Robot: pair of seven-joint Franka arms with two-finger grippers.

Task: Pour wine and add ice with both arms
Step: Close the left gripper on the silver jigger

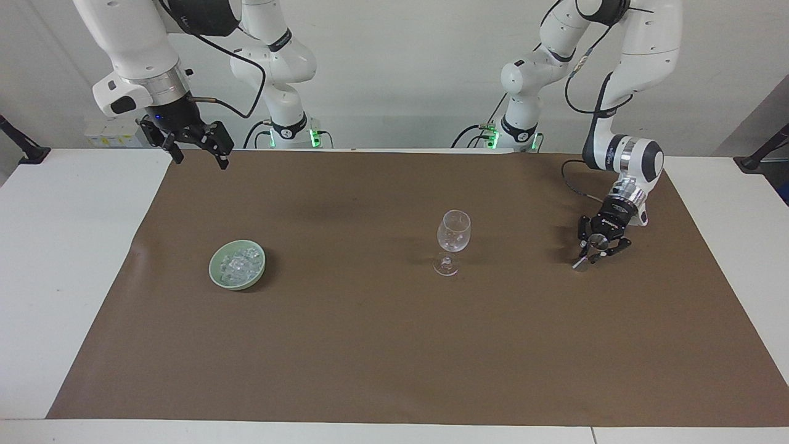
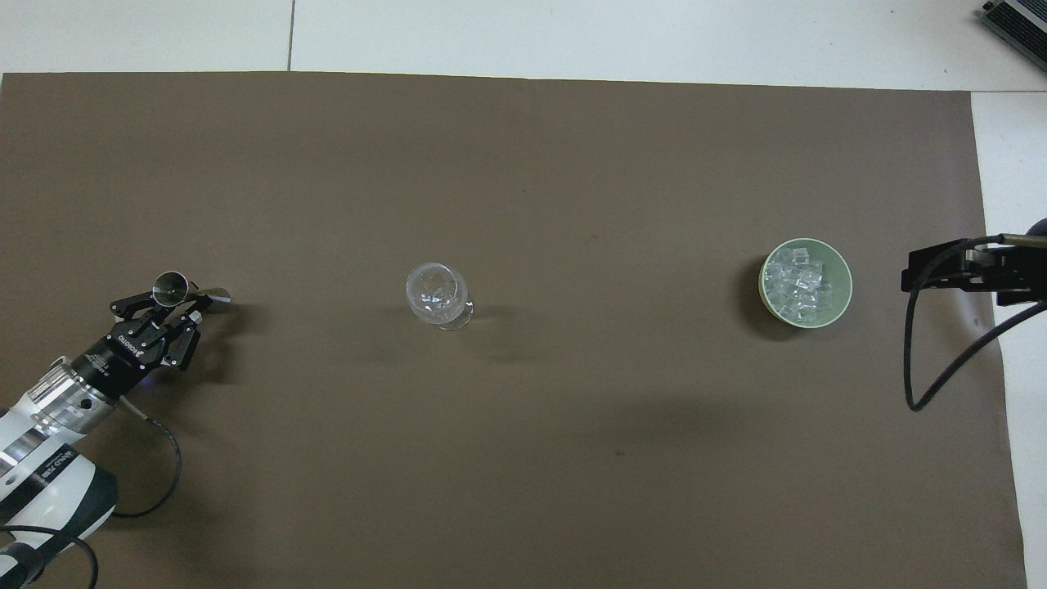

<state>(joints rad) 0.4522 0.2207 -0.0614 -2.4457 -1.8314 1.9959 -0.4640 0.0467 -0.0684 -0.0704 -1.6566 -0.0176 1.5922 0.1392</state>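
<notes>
A clear wine glass (image 1: 453,240) (image 2: 438,294) stands upright mid-mat. The ice (image 1: 239,265) (image 2: 802,281) is heaped in a pale green bowl (image 1: 217,275) (image 2: 845,301) toward the right arm's end. At the left arm's end a small metal measuring cup (image 1: 595,242) (image 2: 173,286) stands on the mat, and my left gripper (image 1: 593,251) (image 2: 168,301), slanting down low, is shut on it. Raised over the mat's corner nearest the robots, my right gripper (image 1: 196,159) (image 2: 908,276) hangs open and holds nothing. Wine is out of view.
A brown mat (image 1: 394,357) (image 2: 523,164) covers most of the white table (image 1: 55,246). Black cables (image 2: 924,360) hang from the right wrist beside the bowl. Black clamps (image 1: 21,145) stand at the table's corners nearest the robots.
</notes>
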